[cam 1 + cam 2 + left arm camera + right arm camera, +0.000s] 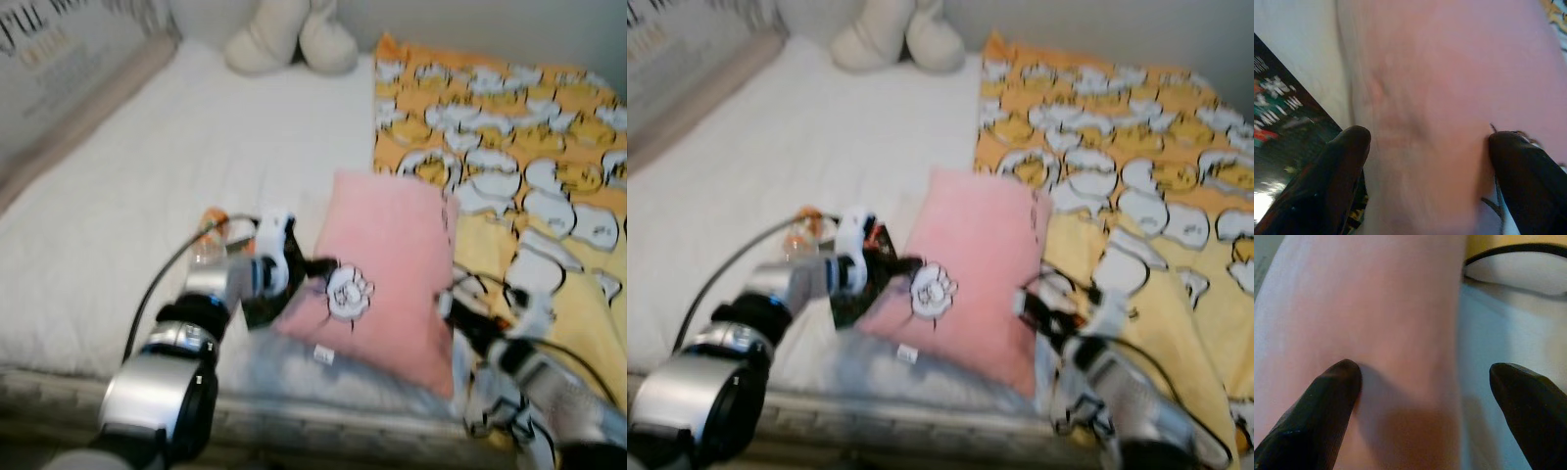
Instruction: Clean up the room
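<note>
Both grippers, left [312, 266] and right [449, 304], bracket my pink cushion [387, 274], jaws apart; next, I judge, closing to lift it.

Before us we list: pink pillow [387, 264], soft matt cloth with a white stitched patch; white bed sheet [147, 186], matt quilted fabric; yellow patterned blanket [529, 157], smooth cloth; dark packet [1283, 142], glossy printed film; silver arms, brushed metal sheen.
</note>
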Controlling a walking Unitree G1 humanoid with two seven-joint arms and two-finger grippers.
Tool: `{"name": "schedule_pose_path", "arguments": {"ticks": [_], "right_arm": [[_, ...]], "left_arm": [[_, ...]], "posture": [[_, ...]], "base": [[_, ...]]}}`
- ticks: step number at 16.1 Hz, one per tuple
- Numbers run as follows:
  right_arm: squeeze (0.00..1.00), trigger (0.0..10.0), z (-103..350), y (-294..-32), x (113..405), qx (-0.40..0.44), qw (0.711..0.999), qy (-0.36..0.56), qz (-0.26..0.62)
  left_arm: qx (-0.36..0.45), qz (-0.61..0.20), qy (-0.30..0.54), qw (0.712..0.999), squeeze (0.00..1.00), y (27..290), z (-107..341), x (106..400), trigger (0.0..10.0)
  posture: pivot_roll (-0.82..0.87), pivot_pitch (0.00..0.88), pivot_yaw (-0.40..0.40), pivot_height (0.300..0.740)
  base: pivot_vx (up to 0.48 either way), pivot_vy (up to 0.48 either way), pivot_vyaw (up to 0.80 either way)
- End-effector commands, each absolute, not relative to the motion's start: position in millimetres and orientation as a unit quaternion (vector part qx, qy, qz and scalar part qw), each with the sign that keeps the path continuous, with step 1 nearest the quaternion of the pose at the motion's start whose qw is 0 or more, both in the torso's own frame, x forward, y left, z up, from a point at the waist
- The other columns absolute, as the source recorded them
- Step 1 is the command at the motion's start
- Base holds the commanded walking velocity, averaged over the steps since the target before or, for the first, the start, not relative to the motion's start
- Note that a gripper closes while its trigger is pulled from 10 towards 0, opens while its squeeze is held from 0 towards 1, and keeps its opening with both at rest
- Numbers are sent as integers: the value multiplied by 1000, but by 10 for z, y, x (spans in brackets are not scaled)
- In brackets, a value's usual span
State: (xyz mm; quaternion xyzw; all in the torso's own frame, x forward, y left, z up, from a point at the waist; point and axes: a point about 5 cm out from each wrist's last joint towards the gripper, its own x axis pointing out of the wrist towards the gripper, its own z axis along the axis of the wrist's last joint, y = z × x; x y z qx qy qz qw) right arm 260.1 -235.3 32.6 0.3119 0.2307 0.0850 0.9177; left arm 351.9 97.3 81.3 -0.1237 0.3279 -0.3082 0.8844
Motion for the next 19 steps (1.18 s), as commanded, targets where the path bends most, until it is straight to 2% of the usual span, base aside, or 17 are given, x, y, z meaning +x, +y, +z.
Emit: {"name": "schedule_pose_path", "arguments": {"ticks": [1,5,6,7,9,10,13,19], "right_arm": [[0,10000,368,-2249,2712,308,922,205,113],[0,10000,240,-1925,2861,351,904,210,121],[0,0,180,-1839,2841,373,894,219,121],[0,0,81,-1747,2773,399,878,236,120],[0,0,63,-1743,2761,401,877,238,118],[0,0,-2,-1725,2694,397,876,246,119],[0,0,-91,-1745,2589,385,879,256,118],[0,0,-208,-1826,2427,330,894,279,118]], "left_arm": [[-101,-303,321,892,0,929,870,3570,10000],[-85,-317,368,870,0,719,594,3379,10000],[-81,-315,374,868,0,680,512,3322,0],[-88,-322,380,863,0,600,442,3253,0],[-90,-324,380,861,0,586,439,3246,0],[-97,-325,375,863,0,572,448,3250,0],[-114,-313,328,884,0,562,552,3344,0],[-105,-335,290,890,0,457,576,3325,0]], "posture": [[-24,42,39,740],[-8,44,46,740],[-6,50,48,740],[-1,66,41,740],[-1,66,41,740],[-4,95,43,740],[-2,98,46,740],[2,60,50,740]], "base": [[0,0,0],[0,0,0],[0,0,0],[0,0,0],[0,0,0],[0,0,0],[0,0,0],[0,0,0]]}}
